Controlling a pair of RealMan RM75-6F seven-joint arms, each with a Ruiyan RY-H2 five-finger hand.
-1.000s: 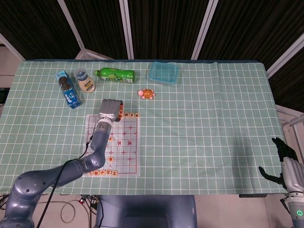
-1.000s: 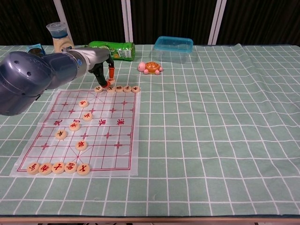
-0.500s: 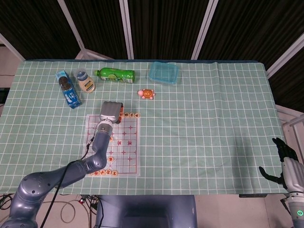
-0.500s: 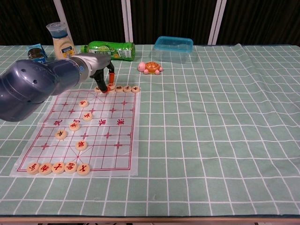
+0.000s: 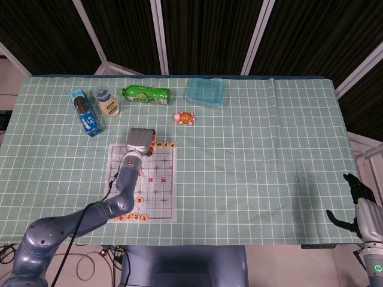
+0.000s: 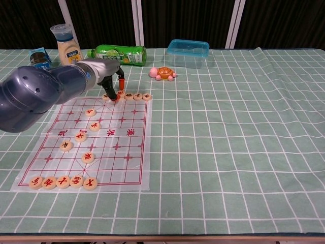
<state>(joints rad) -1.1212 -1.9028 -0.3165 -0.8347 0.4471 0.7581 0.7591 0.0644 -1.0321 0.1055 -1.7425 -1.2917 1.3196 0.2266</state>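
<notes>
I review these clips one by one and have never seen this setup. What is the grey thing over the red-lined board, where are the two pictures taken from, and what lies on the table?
The grey thing is the robot's left arm; its left hand has its fingertips down on a round game piece at the far edge of the chess board. One picture looks down from the robot's head, the other forward from its chest. The right hand hangs off the table edge, open, holding nothing. On the checked cloth lie a green bottle, a cream bottle, a blue carton, a toy turtle and a blue box. Whether the piece is pinched is unclear.
</notes>
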